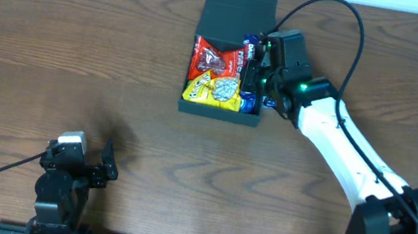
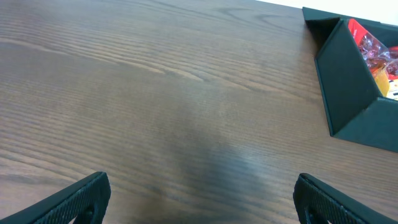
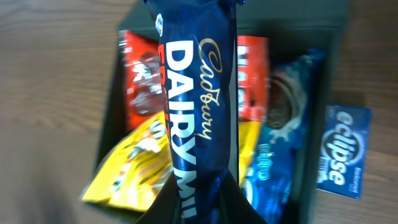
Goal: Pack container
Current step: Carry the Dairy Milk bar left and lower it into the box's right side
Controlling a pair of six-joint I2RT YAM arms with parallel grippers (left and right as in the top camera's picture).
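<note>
A wooden table (image 1: 54, 44) is seen from above, with two robot arms reaching in from the near edge. The container (image 1: 218, 112), a dark teal-green square cardboard box, sits at the far centre of the table. Its hinged lid is folded back flat on the far side, leaving the top open for loading.

The right gripper (image 1: 260, 66) hangs over the right part of the box with its fingers closed on a Cadbury Dairy Milk bar (image 3: 199, 124). In the wrist view the dark blue bar runs lengthwise straight out from the fingers, above the packets below. It is probably held by one end so that it can be lowered flat onto them.

Already inside are a red snack packet (image 1: 216, 60) toward the far side, a yellow snack packet (image 1: 213, 91) toward the near side, and a light blue cookie packet (image 3: 280, 143) along the right. A small blue Eclipse pack (image 3: 343, 152) lies at the right wall. It is just outside the box.

The left gripper (image 2: 202, 199) rests low at the near left, well apart from the box, with its fingers spread wide and nothing between them. It seems parked there to keep out of the way.

The packing looks well along, with the chocolate bar judged the item now being placed.
</note>
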